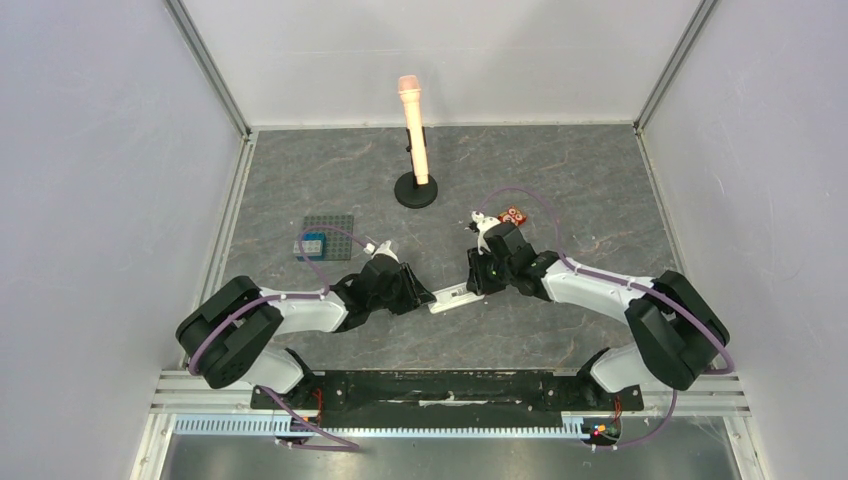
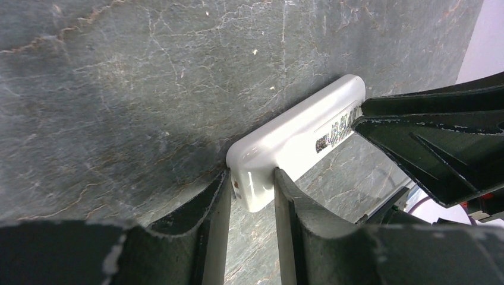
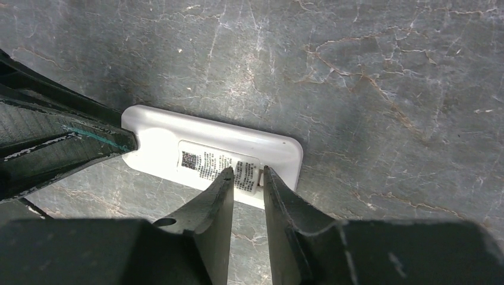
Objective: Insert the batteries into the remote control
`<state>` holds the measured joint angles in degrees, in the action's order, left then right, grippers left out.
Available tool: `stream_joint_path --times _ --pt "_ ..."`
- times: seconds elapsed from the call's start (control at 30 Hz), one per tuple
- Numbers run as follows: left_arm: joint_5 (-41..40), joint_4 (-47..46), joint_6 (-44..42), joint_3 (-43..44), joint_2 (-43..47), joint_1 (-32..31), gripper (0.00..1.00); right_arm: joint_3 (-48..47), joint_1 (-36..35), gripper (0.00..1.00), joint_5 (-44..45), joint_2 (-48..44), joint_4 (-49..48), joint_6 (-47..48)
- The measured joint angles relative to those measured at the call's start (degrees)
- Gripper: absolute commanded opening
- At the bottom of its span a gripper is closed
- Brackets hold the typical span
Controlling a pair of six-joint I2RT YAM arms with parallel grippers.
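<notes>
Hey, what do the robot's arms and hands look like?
The left arm and right arm have white shells between bulky black joint housings, and a purple cable loops along each. The left hand and right hand are black, each with two tapered, wedge-shaped fingers scuffed pale along the edges.

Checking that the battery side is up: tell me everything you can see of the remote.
The remote is a slim white glossy plastic slab with rounded corners. It lies on the table, back up, showing a printed label. No buttons show. The left gripper clamps one end; the right gripper touches the label near the other end.
</notes>
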<state>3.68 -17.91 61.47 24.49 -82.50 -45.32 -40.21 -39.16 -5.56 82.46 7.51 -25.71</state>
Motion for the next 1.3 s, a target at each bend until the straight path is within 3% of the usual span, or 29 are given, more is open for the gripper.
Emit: stream_joint_path --times 0.37,0.67,1.3 --pt "0.98 -0.72 0.00 0.00 -0.66 0.42 0.35 3.08 1.49 0.23 -4.61 -0.98 -4.57 -3.28" --pt "2.54 -1.66 0.04 0.15 -2.19 1.22 0.23 9.79 3.74 0.17 -7.96 -3.37 -14.95 -9.68" --pt "0.48 -0.46 0.52 1.66 -2.62 1.16 0.10 10.45 3.76 0.15 -7.89 -6.62 -11.10 -13.09"
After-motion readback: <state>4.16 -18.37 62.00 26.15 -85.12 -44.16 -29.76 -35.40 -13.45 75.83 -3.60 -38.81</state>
